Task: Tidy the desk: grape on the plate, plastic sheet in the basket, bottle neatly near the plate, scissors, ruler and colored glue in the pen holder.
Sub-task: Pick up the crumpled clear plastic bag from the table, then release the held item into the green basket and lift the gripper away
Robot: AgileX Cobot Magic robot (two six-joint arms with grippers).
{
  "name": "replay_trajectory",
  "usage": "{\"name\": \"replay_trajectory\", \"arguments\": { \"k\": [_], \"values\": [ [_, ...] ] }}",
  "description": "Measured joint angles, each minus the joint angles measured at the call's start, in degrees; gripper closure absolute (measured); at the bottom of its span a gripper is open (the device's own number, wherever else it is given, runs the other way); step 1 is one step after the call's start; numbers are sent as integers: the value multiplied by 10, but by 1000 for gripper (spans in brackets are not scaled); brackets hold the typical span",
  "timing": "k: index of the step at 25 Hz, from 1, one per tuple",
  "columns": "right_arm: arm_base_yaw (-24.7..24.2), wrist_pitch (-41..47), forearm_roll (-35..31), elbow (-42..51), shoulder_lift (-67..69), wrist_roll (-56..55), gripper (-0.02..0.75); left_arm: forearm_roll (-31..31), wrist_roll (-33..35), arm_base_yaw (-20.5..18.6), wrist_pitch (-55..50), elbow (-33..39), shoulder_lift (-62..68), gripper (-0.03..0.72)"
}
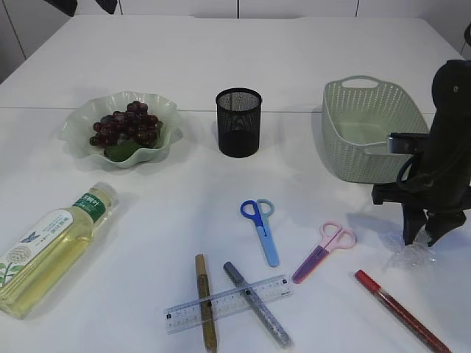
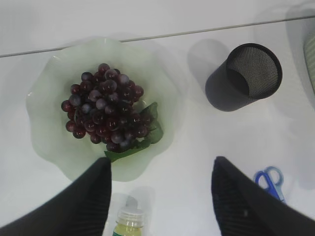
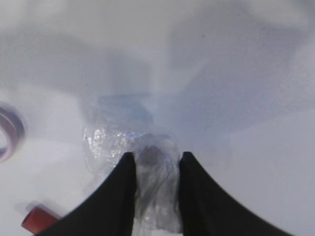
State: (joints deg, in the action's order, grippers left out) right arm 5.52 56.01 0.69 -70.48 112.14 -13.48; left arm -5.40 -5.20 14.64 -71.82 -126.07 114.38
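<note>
Plastic sheet (image 3: 147,162), crumpled on table just below basket (image 1: 372,132), is pinched btwn narrowed jaws of right gripper (image 3: 153,164); grip should be confirmed firm before lift & carried clear over rim, w/ left gripper (image 2: 160,169) kept wide, empty.

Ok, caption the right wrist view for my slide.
Right gripper fingers closing around the crumpled plastic sheet on the white table.
</note>
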Motion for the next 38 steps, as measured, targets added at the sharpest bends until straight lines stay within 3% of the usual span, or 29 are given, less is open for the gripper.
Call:
{"name": "replay_trajectory", "arguments": {
  "k": [4,6,16,27,34,38],
  "values": [
    [0,2,0,-4,3,8,648,1,0,0,0,0,0,221],
    [0,8,1,-14,3,14,673,2,0,0,-1,0,0,221],
    [11,120,0,-83,0,20,687,3,-1,0,-1,0,0,221],
    [39,137,14,-99,-106,20,690,3,-3,0,-2,0,0,221],
    [38,136,87,-209,-110,20,690,0,-3,0,-2,0,0,221],
    [19,135,96,-298,-82,20,690,-6,-3,0,-2,0,0,221]
  ]
}}
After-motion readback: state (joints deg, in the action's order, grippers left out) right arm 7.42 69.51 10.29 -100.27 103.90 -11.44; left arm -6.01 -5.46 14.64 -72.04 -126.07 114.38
